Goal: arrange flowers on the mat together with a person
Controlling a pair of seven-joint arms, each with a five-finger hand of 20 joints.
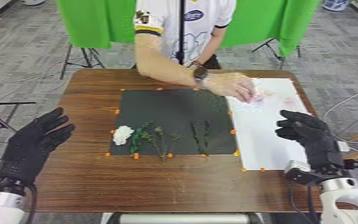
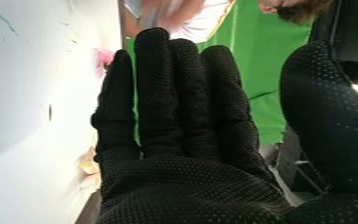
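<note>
In the head view my left hand (image 1: 39, 142) is open past the table's left edge, left of the dark mat (image 1: 169, 107). My right hand (image 1: 310, 131) is open over the right edge of the white sheet (image 1: 269, 127). On the mat's lower part lie a white flower (image 1: 122, 135), green stems (image 1: 161, 142) beside it and thin dark-green stems (image 1: 201, 136) farther right. A person's hand (image 1: 232, 85) is over the sheet's far end, at pale pink flowers (image 1: 262, 97). In the right wrist view my right hand (image 2: 189, 145) has straight fingers, with a pink flower (image 2: 106, 58) beyond them.
The brown wooden table (image 1: 171, 185) extends around the mat and sheet. Small orange markers (image 1: 136, 156) line their edges. The person stands at the far side, before a green cloth (image 1: 95, 25). Tripod legs (image 1: 79, 57) stand beyond the table.
</note>
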